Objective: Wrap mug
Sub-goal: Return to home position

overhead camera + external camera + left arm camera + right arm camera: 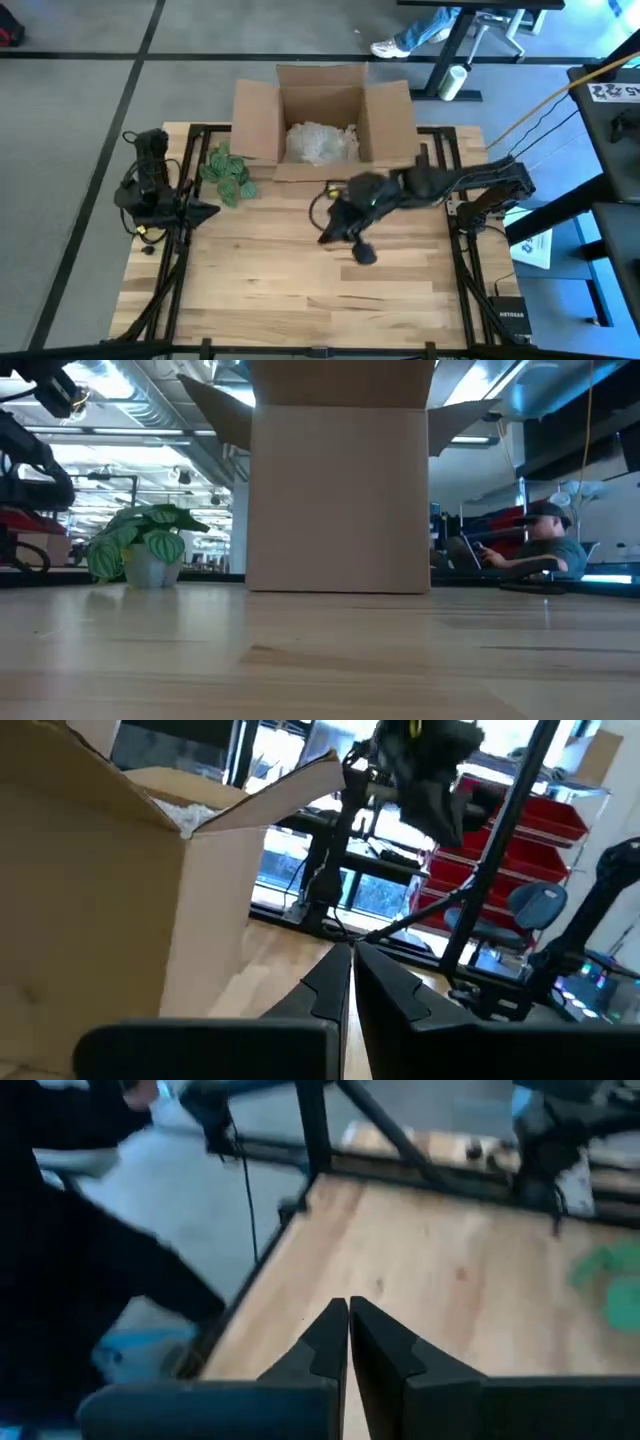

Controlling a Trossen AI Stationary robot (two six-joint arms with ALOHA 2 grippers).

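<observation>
The mug shows in no view. An open cardboard box [325, 120] stands at the far middle of the table, and a crumpled white wrapping [320, 142] lies inside it. My right gripper [326, 234] [348, 1318] hangs shut above the table's middle, just in front of the box, with nothing between its fingers. At the table's left edge my left gripper [210, 210] [350, 968] is shut and empty too, pointing toward the box.
A small potted plant [228, 172] [148, 545] with green leaves stands left of the box. Bare wooden tabletop [300, 290] lies in front of the box. A person [545, 545] sits in the room beyond the table.
</observation>
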